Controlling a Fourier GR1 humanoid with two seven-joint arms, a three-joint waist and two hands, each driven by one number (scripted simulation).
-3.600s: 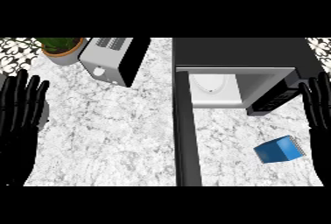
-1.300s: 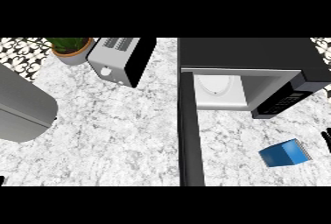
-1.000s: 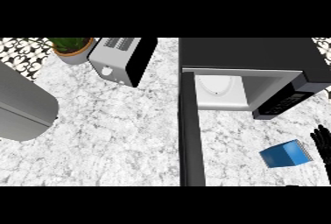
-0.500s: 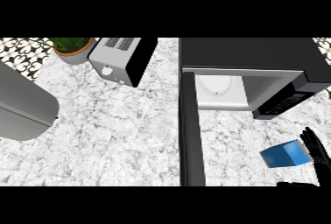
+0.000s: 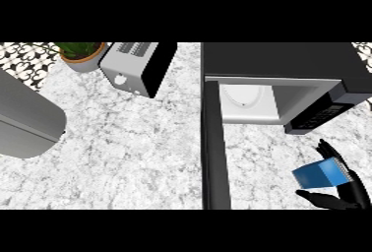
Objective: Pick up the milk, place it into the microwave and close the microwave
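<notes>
We begin with the white, grey-veined marble counter (image 5: 145,147), which fills the view. At its upper right stands the black box-shaped microwave oven (image 5: 276,61). Its black door (image 5: 216,147) is swung fully open toward us and shows edge-on as a long dark strip down the counter. The pale white cavity (image 5: 251,101) lies open and looks empty, with the dark button panel (image 5: 320,114) just to its right.

On the left, a grey rounded appliance stands at the edge, and we see no hand on it. Behind it sit a silver-and-black slotted toaster (image 5: 138,66) and a green plant in a terracotta pot (image 5: 81,51), both well apart from the work.

The robot's black right hand (image 5: 355,189) is at the lower right corner. Its fingers (image 5: 335,156) run nearly straight along the far right side of the small blue milk carton (image 5: 318,175), and the thumb (image 5: 323,199) lies just below it. The hand is spread and brackets the carton, not clamped on it. We cannot tell whether any finger touches it.

The carton stands on the counter in front of the microwave, right of the open door and near the button panel.

We judge this to be the grasp step, with nothing lifted yet. The next move calls for curling fingers and thumb onto opposite faces, lifting clear of the counter, then carrying the carton up and left into the cavity. Swinging the door shut comes last.
</notes>
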